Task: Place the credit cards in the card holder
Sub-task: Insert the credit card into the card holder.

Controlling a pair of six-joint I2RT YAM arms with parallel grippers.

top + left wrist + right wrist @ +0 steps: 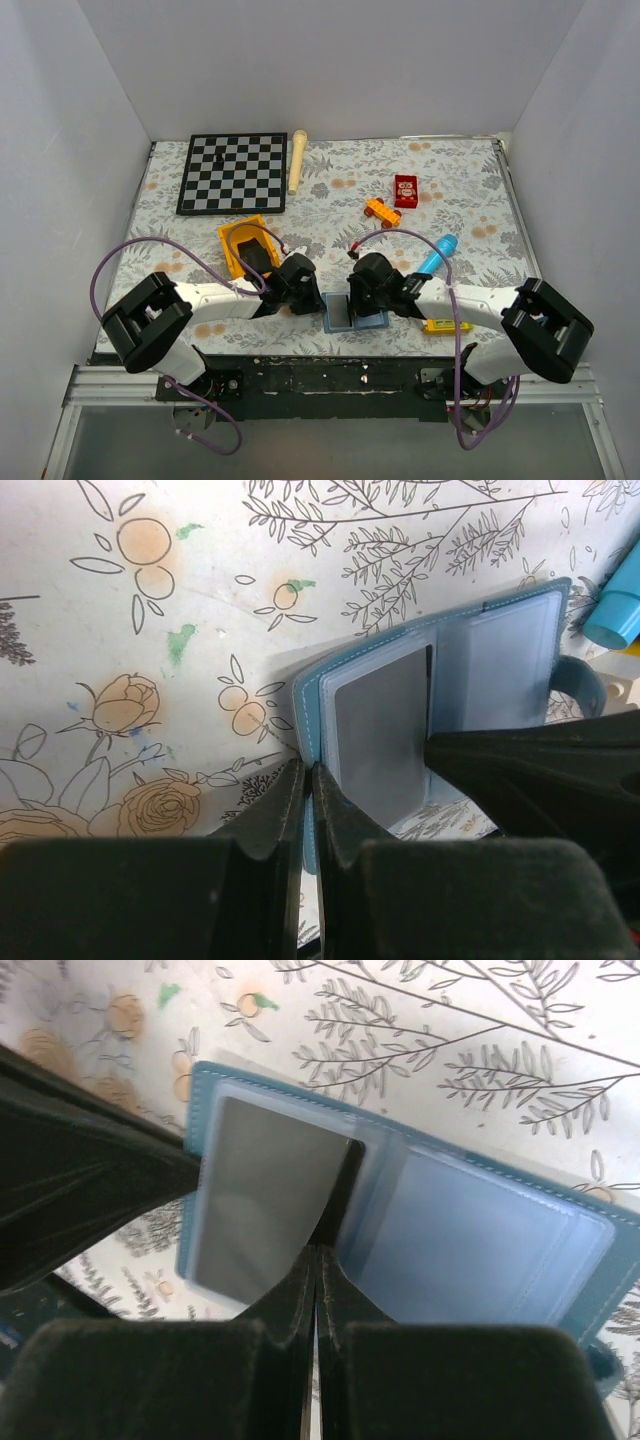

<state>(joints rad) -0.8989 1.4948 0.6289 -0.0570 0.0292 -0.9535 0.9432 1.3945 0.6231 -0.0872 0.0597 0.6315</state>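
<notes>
The slate-blue card holder point(355, 312) lies open on the floral cloth between my two grippers. It also shows in the left wrist view point(500, 670) and the right wrist view point(480, 1230). My left gripper point(305, 780) is shut on the holder's left edge. My right gripper point(316, 1260) is shut on the edge of one glossy dark credit card point(265, 1200). The card lies in the holder's left clear pocket and also shows in the left wrist view point(380, 730). From above, the left gripper point(320, 298) and the right gripper point(350, 300) are apart over the holder. I cannot pick out a second card with certainty.
A yellow tray point(236, 240) with a dark flat shape on it sits behind the left gripper. A bright blue tube toy point(437, 255) and a yellow bar point(447, 325) lie by the right arm. Farther back are a chessboard point(232, 172), a wooden peg point(297, 160), a red box point(406, 189) and an orange toy point(381, 210).
</notes>
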